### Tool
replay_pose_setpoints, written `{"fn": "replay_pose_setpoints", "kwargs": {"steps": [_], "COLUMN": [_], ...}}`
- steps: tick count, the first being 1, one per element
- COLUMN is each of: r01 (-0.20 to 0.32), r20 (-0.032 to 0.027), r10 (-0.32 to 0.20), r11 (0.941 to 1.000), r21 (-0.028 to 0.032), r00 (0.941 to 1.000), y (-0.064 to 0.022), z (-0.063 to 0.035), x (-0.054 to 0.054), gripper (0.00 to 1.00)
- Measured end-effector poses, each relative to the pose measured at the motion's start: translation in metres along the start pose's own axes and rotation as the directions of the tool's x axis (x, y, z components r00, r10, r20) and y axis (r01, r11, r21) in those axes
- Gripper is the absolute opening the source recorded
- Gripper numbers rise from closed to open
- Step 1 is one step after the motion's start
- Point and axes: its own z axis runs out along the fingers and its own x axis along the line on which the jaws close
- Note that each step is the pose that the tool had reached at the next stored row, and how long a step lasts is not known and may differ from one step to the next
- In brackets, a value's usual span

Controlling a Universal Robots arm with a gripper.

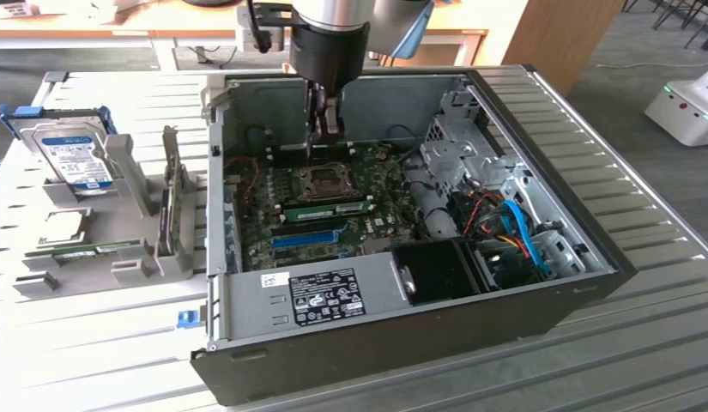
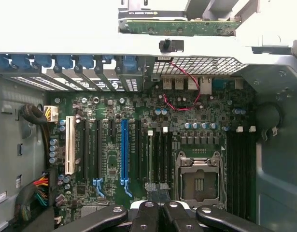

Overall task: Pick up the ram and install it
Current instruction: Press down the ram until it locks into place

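Just below claw (image 1: 327,130), ram (image 1: 330,207), seemingly slotted

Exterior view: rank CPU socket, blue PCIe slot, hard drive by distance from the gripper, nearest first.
1. CPU socket: on the motherboard, just below the gripper.
2. Blue PCIe slot: farther down the board, toward the case's front edge.
3. Hard drive: outside the case, standing in the holder at the exterior view's left.
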Motion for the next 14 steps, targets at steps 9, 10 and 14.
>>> {"fn": "replay_pose_setpoints", "kwargs": {"steps": [9, 10, 14], "r01": [0.000, 0.000, 0.000], "r20": [0.0000, 0.0000, 0.0000], "r10": [0.000, 0.000, 0.000], "r11": [1.0000, 1.0000, 1.0000], "r21": [0.0000, 0.0000, 0.0000], "r00": [1.0000, 1.0000, 1.0000], "y": [-0.0086, -0.0103, -0.0164], "z": [-0.0004, -0.0004, -0.0007], "x": [0.000, 0.000, 0.000], "gripper": [0.11, 0.11, 0.11]}}
